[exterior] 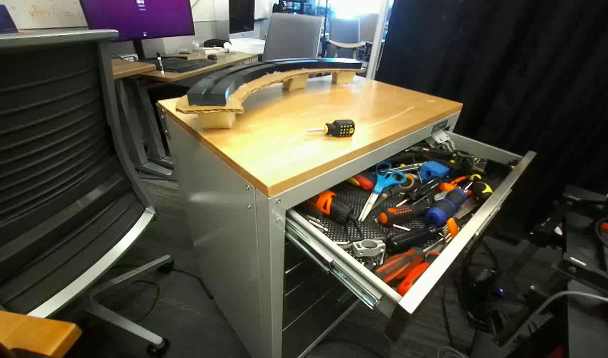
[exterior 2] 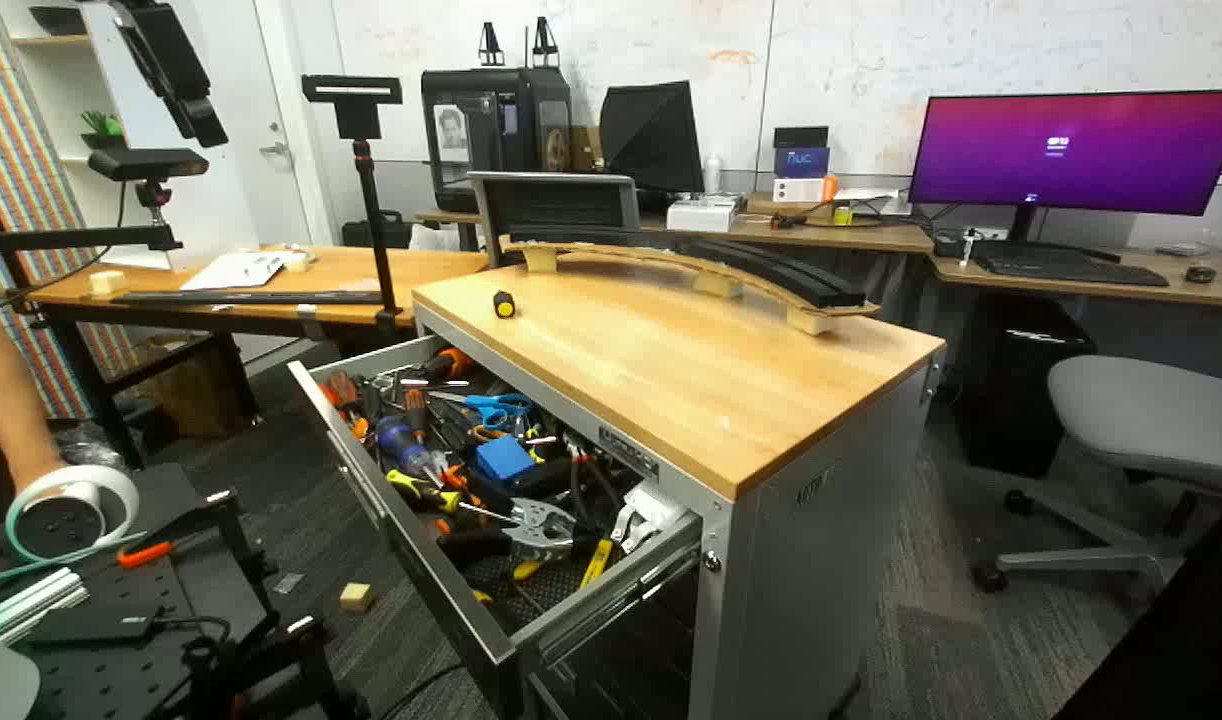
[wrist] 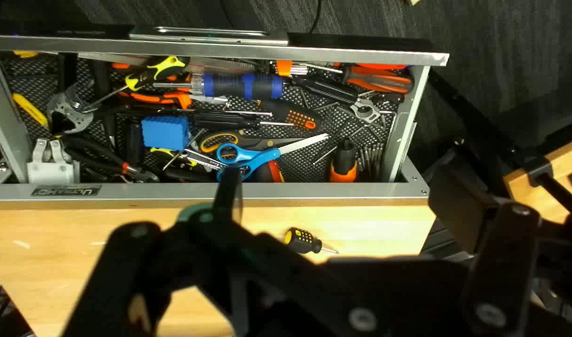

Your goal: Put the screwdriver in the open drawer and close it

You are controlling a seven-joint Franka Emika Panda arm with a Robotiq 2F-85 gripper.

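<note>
One stubby, dotted screwdriver [exterior: 336, 129] on wood [exterior: 269, 156]

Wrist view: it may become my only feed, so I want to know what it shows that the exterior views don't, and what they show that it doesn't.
Only the wrist view shows the open gripper up close. Only the exterior views show the curved black piece on a cardboard base and the purple-screened monitor, each in both exterior views. All three views share the screwdriver lying on the wooden top and the open drawer, with blue scissors among its tools.
</note>
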